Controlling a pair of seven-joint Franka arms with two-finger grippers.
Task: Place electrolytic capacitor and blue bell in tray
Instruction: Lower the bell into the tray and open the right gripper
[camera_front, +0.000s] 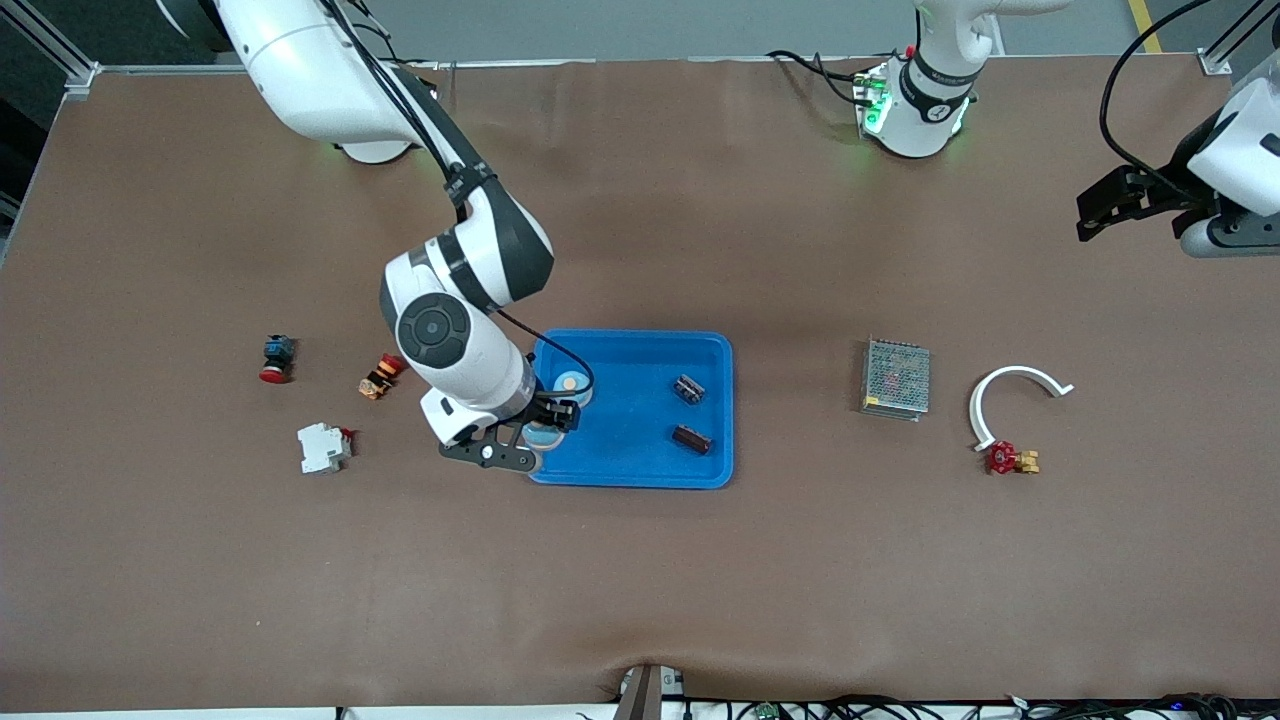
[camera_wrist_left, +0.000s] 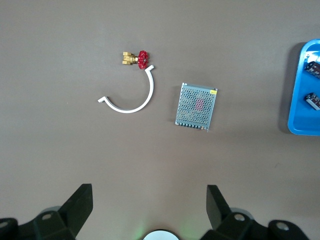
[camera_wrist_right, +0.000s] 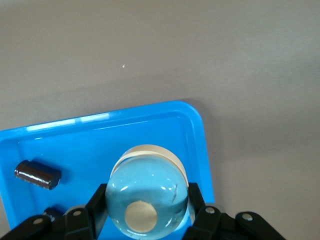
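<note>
- The right hand (camera_wrist_right: 147, 220) is clamped on the blue bell (camera_wrist_right: 148, 197), holding it over the blue tray (camera_front: 715, 420) at the corner toward the right arm's end of the table.
- Two dark capacitors (camera_front: 689, 389) (camera_front: 692, 439) already lie in the tray, well apart from the bell.
- To finish well, lower the bell until its base sits flat on the tray floor, clear of the rim, then spread the fingers and lift straight up.
- The left hand (camera_wrist_left: 150, 200) waits with its fingers wide, above bare table (camera_wrist_left: 75, 150) near the mesh box (camera_wrist_left: 196, 106).
</note>
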